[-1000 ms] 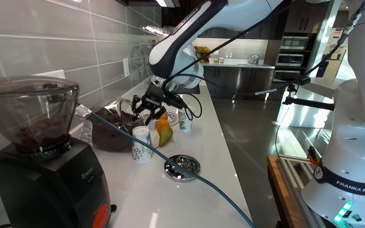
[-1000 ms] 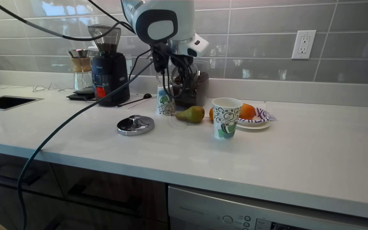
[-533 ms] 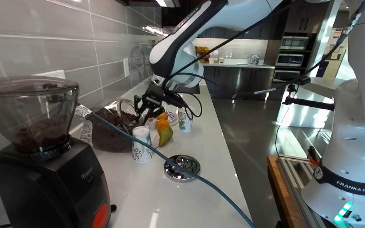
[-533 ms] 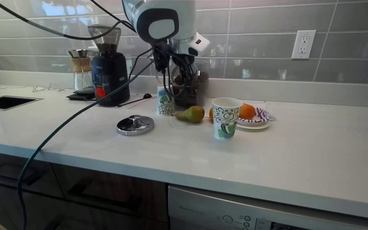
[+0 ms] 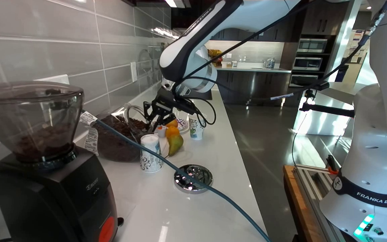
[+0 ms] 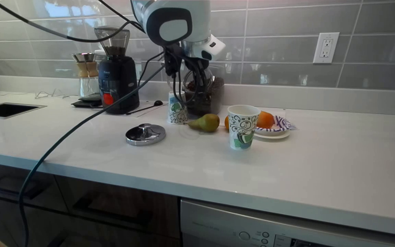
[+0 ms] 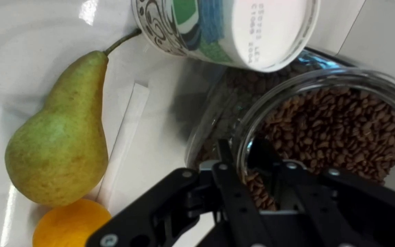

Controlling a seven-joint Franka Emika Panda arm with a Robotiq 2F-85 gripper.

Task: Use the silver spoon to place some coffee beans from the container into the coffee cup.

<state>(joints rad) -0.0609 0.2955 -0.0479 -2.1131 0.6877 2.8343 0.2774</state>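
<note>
The container [image 7: 362,73] is a clear glass jar with coffee beans [image 7: 334,133] inside, its round mouth open. It also shows in both exterior views [image 5: 113,148] [image 6: 214,99]. My gripper [image 7: 243,151] is at the jar mouth with its fingers partly apart. The rim shows between them, one finger outside and one over the beans; contact is unclear. The gripper also shows in an exterior view [image 5: 151,120]. An upright paper coffee cup [image 6: 242,127] stands near the pear. Another cup [image 7: 273,31] stands upside down beside the jar. No silver spoon shows.
A pear [image 7: 60,137], oranges [image 6: 265,120] and paper plates [image 6: 279,127] are near the jar. A chrome lid [image 6: 145,134] lies in front. A black scoop [image 6: 146,108] lies by the grinder [image 6: 118,82]. A blue cable [image 5: 180,173] crosses the counter.
My gripper has shifted slightly to the right in an exterior view, and the gap between its fingers looks a little narrower. The cups, jar and fruit have not moved.
</note>
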